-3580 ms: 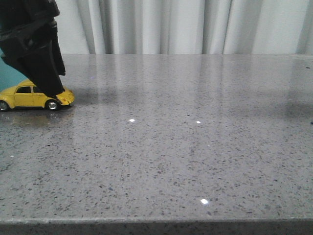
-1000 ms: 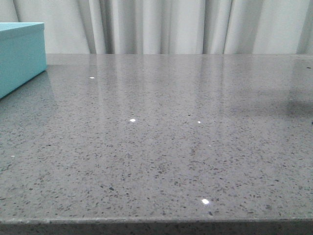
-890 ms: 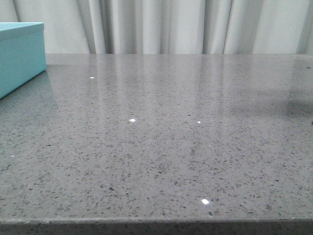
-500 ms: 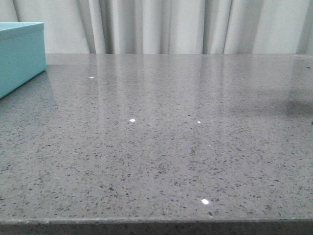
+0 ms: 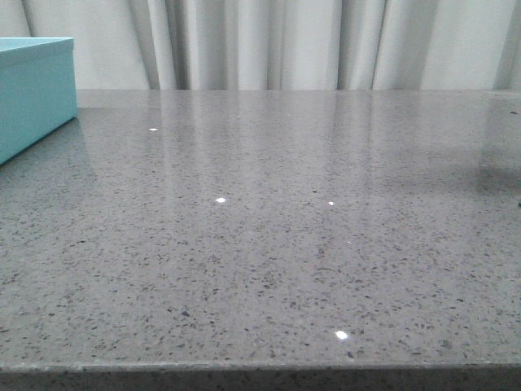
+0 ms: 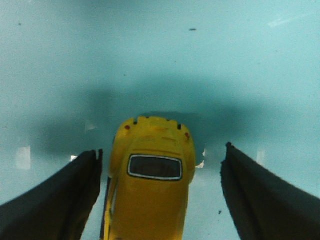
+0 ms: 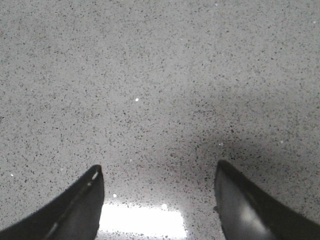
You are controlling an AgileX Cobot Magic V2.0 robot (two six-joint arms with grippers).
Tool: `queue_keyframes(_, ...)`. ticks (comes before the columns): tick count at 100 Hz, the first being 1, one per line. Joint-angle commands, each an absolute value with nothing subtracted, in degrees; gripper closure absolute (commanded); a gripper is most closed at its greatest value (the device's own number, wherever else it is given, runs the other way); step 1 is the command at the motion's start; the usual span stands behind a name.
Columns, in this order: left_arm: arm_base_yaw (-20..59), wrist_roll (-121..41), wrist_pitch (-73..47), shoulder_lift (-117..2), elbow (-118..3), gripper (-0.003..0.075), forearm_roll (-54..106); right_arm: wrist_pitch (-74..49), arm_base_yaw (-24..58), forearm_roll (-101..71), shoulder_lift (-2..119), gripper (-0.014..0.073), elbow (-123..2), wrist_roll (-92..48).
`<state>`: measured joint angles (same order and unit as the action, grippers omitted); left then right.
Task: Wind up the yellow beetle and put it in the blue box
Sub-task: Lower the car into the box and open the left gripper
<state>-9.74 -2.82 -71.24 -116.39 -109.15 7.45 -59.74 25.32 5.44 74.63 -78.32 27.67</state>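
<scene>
Table: grey speckled stone, glossy (light glints).
Backdrop: pale curtain.
Blue box: far left.
Yellow beetle: on turquoise floor.
Left gripper: spread apart, straddling beetle.
Right gripper: spread apart over table.

The grey speckled counter, glossy with small bright glints of reflected light, carries the blue box at its far left edge, and the yellow beetle rests on that box's turquoise floor.

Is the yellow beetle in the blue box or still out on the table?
In. The yellow beetle sits on the blue box floor between the open left gripper fingers.
</scene>
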Motion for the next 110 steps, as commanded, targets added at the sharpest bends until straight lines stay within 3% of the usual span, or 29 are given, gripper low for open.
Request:
queue_keyframes(1, -9.8, -2.2, -72.7, -111.9, -110.7, 0.0234, 10.0, -56.5, 25.3, 5.9, 72.3, 0.0116, -79.8, 26.9)
queue_keyframes(38, -9.8, -6.3, -70.7, -100.2, -110.8, 0.0365, 15.0, -54.2, 25.3, 7.9, 65.7, 0.0116, -79.8, 24.2)
queue_keyframes(59, -9.8, -8.8, -70.7, -92.1, -110.8, 0.0499, 18.8, -51.7, 25.3, 8.9, 59.5, 0.0116, -78.6, 23.9)
queue_keyframes(75, -9.8, -11.7, -71.3, -86.8, -110.7, 0.0655, 23.6, -48.7, 25.3, 11.0, 54.4, 0.013, -74.8, 23.9)
queue_keyframes(83, -9.8, -13.2, -72.3, -84.7, -110.7, 0.0741, 25.1, -47.5, 25.3, 11.5, 51.8, 0.0214, -71.9, 23.9)
queue_keyframes(110, -9.8, -13.5, -71.3, -76.3, -105.9, 0.0739, 26.3, -46.8, 25.3, 11.4, 44.6, 0.066, -64.0, 23.9)
